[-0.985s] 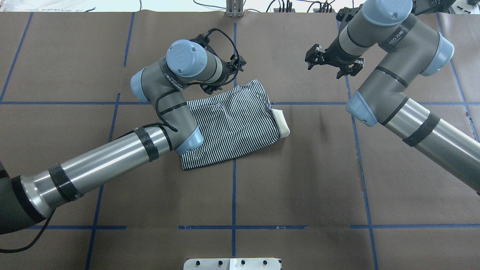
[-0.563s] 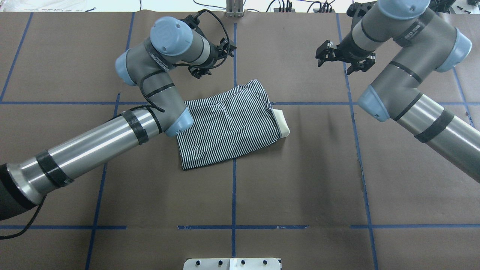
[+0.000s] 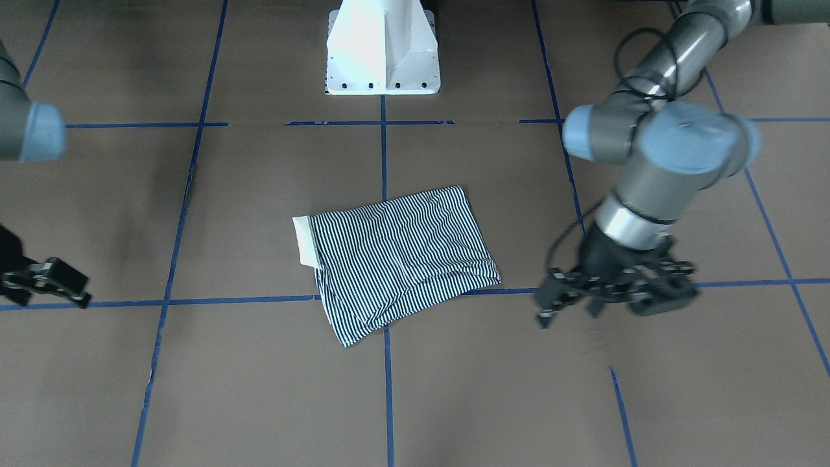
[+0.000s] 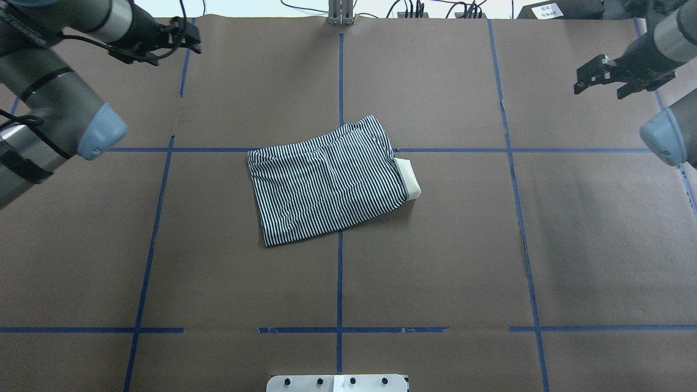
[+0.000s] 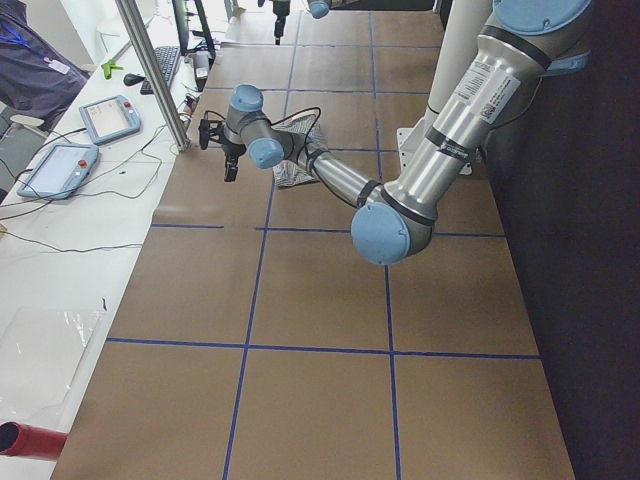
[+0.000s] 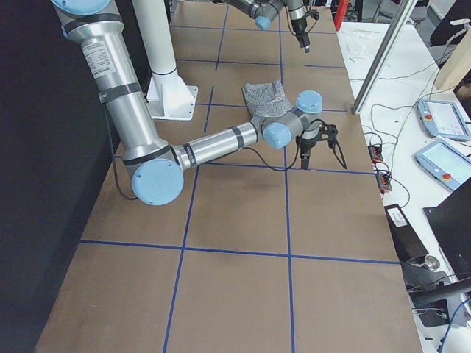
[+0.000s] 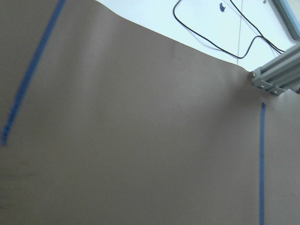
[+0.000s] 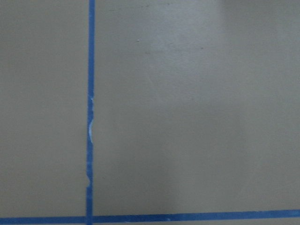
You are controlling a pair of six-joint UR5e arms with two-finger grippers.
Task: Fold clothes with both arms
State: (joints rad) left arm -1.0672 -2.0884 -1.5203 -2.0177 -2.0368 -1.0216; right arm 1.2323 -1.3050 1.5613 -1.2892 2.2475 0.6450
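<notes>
The striped polo shirt (image 4: 326, 182) lies folded into a compact rectangle near the middle of the table (image 4: 463, 261). In the overhead view its cream collar (image 4: 409, 181) sticks out at the 3 o'clock edge. The left gripper (image 4: 188, 42) hangs well apart at the shirt's 10 o'clock, and the right gripper (image 4: 599, 90) is well apart at its 2 o'clock. Both have their fingers spread wide and hold nothing.

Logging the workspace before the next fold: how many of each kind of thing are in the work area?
Striped shirt: 1
Arms: 2 (left arm, right arm)
White pedestal base: 1
Total: 4
</notes>
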